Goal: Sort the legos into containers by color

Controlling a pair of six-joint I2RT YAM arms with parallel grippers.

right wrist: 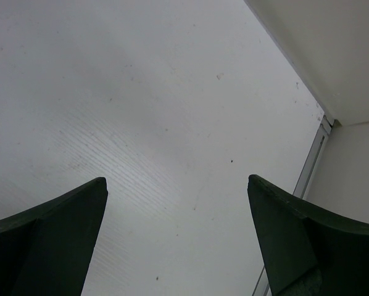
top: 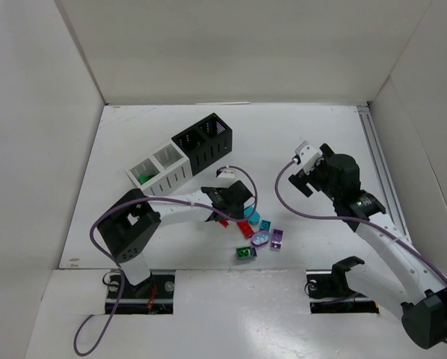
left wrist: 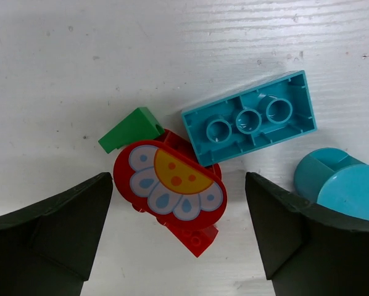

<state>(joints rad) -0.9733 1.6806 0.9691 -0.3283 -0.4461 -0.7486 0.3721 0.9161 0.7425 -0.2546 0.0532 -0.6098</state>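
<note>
Red oval lego (left wrist: 169,180) sits centred betw. jaws of L gripper (left wrist: 177,197), spread wide; long axis spans gap. R gripper (right wrist: 177,185) agape, empty, farther off twd right edge.

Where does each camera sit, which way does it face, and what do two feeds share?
Top external: above, behind the bases, looking down on table, containers, both arms.
Left wrist: on left arm, looking down at red oval brick; open left gripper shows.
Right wrist: faces table and wall; open right gripper shows.
Shared: top and left wrist show the teal round brick.
</note>
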